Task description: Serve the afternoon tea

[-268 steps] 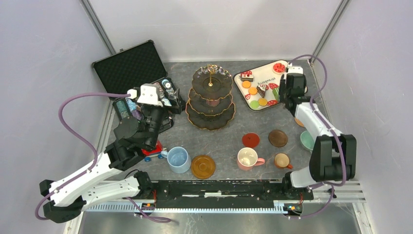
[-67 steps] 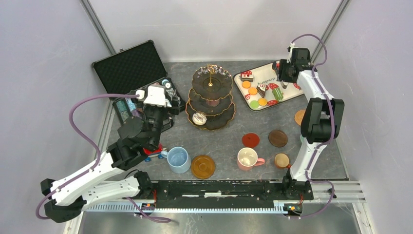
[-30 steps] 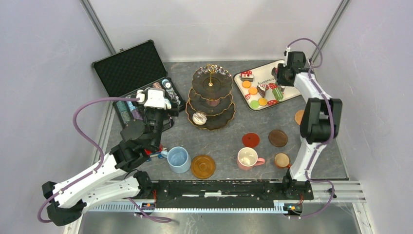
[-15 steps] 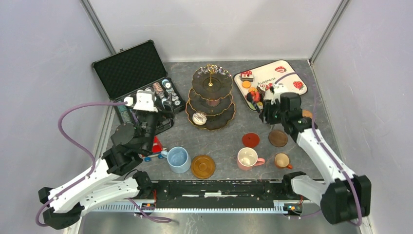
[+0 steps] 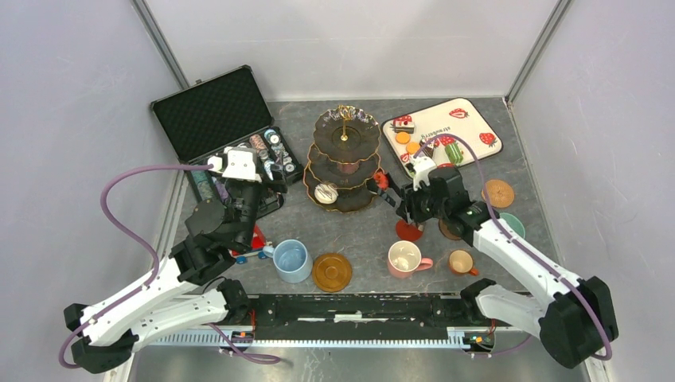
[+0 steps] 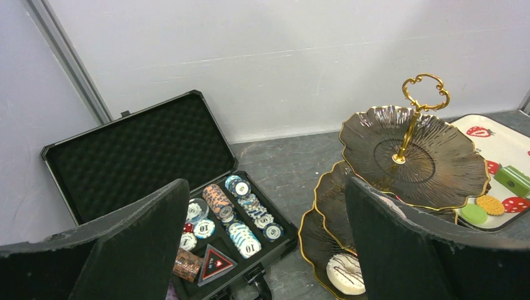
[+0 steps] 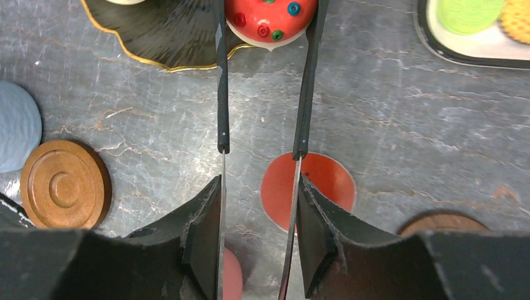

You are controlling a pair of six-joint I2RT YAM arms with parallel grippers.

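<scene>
Notably, the right gripper's tongs pinched a red donut (image 7: 269,19) at the stand (image 5: 350,171)'s bottom-tier edge; advised clearing the rim before release.

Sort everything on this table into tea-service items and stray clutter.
Tea service: three-tier stand, white donut on its bottom tier, red donut, tray of sweets, blue mug, pink mug, brown mug, green mug, wooden coaster, red coaster.
Clutter: poker chip case, red toy car.

Left arm (image 5: 143,290) and right arm (image 5: 517,255): white tubular links, black joint housings, a purple cable (image 5: 159,167) looping along each. Left claw (image 6: 265,187) and right claw (image 7: 267,19) carry flat matte-black fingers (image 6: 137,250).
</scene>
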